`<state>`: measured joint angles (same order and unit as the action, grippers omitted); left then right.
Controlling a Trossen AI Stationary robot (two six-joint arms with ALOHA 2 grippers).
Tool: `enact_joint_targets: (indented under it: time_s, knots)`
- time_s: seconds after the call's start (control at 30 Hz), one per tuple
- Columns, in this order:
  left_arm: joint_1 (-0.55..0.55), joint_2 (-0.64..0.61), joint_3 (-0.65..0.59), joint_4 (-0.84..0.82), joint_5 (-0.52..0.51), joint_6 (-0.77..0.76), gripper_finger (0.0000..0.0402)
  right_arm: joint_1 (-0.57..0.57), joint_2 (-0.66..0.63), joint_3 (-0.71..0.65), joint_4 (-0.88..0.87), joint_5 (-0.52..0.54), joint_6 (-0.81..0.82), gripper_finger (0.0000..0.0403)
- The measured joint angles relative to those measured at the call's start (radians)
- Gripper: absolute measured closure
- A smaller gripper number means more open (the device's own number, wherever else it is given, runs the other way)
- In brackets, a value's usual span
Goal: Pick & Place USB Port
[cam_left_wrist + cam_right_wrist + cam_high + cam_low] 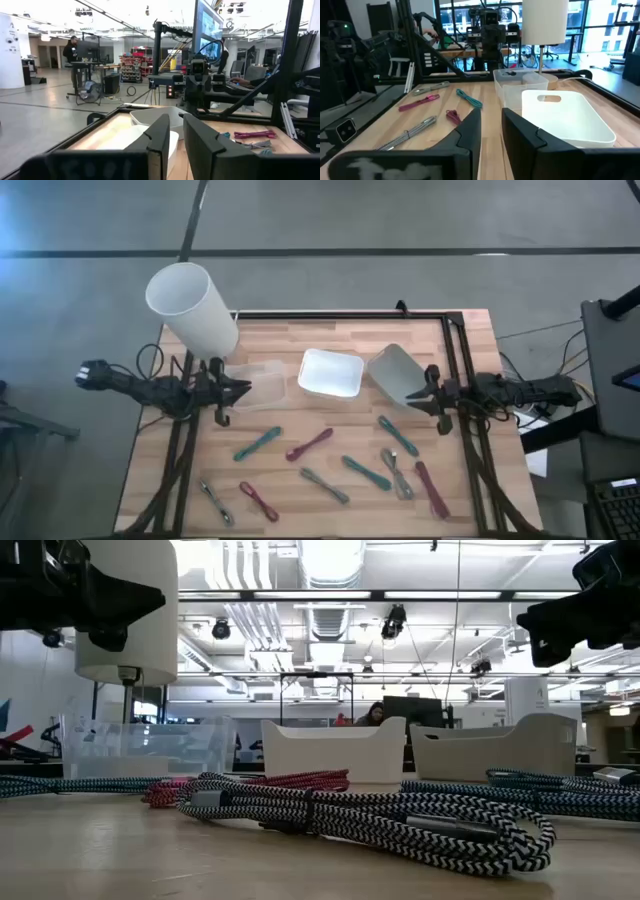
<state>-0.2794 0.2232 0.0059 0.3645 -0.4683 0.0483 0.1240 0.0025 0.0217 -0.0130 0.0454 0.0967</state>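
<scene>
Several bundled braided USB cables lie flat on the wooden table's near half: teal ones (257, 443) (366, 472) (398, 435), a pink one (309, 444), a magenta one (432, 488), a red one (258, 500) and grey ones (324, 485) (396, 473) (216, 502). My left gripper (243, 390) hovers at the table's left side beside a clear bin (255, 385). Its fingers stand a narrow gap apart and hold nothing, as the left wrist view (176, 130) shows. My right gripper (412, 396) hovers at the right side by a grey bin (397, 373), also a narrow gap apart and empty, as the right wrist view (491, 125) shows.
A white bin (330, 373) stands between the clear and grey bins at mid-table. A lamp with a white shade (190, 305) rises at the far left corner. A black frame (340, 314) runs along the table's far and side edges. A black-and-white cable (380, 820) lies nearest the front edge.
</scene>
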Motion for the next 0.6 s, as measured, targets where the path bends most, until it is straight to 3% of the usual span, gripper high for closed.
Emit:
enact_joint_targets:
  time_s: [0.6]
  knots:
    - [0.000,0.000,0.000,0.000,0.000,0.000,0.0342,0.000,0.000,0.000,0.000,0.000,0.000,0.0323]
